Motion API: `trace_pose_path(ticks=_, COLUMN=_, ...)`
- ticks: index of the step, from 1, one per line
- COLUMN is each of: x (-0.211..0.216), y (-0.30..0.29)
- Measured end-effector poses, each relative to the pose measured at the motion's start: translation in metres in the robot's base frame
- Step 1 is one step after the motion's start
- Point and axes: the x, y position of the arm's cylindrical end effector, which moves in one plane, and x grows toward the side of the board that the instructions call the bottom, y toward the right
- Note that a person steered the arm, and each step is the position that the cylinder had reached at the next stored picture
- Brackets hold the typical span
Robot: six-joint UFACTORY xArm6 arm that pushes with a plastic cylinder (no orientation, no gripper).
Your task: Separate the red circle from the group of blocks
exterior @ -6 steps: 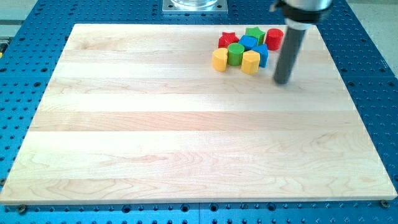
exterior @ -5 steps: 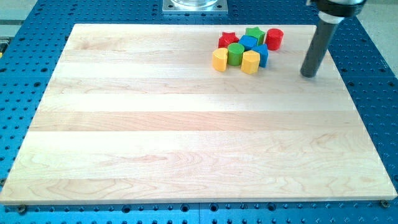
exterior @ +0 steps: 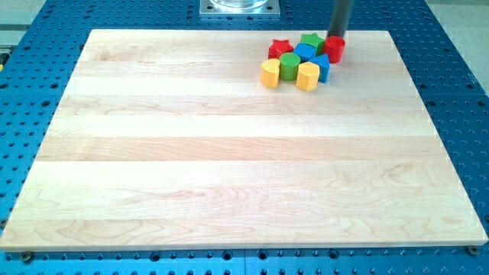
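The red circle (exterior: 335,50) sits at the right end of a tight group of blocks near the board's top edge. The group holds a red star (exterior: 279,48), a green star (exterior: 311,40), two blue blocks (exterior: 305,52) (exterior: 322,66), a green cylinder (exterior: 289,66), a yellow block (exterior: 270,73) and a yellow heart (exterior: 307,76). My tip (exterior: 335,35) stands just above the red circle in the view, at its top edge, touching or nearly touching it. The red circle touches the blue block beside it.
The wooden board (exterior: 229,153) lies on a blue perforated table (exterior: 451,92). A metal mount (exterior: 239,7) stands at the view's top centre. The group lies close to the board's top edge.
My tip moved from the right of the group, first farther right, then up and left to the top edge of the red circle. The red circle has shifted slightly left; the other blocks have not visibly moved.
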Motion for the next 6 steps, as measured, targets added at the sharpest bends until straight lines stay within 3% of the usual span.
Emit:
trace_pose_path(ticks=1, x=0.0, y=-0.032)
trace_pose_path(ticks=2, x=0.05, y=-0.07)
trace_pose_path(ticks=3, x=0.061, y=-0.082)
trace_pose_path(ticks=4, x=0.072, y=-0.135)
trace_pose_path(ticks=5, x=0.107, y=-0.134)
trace_pose_path(ticks=6, x=0.07, y=-0.09)
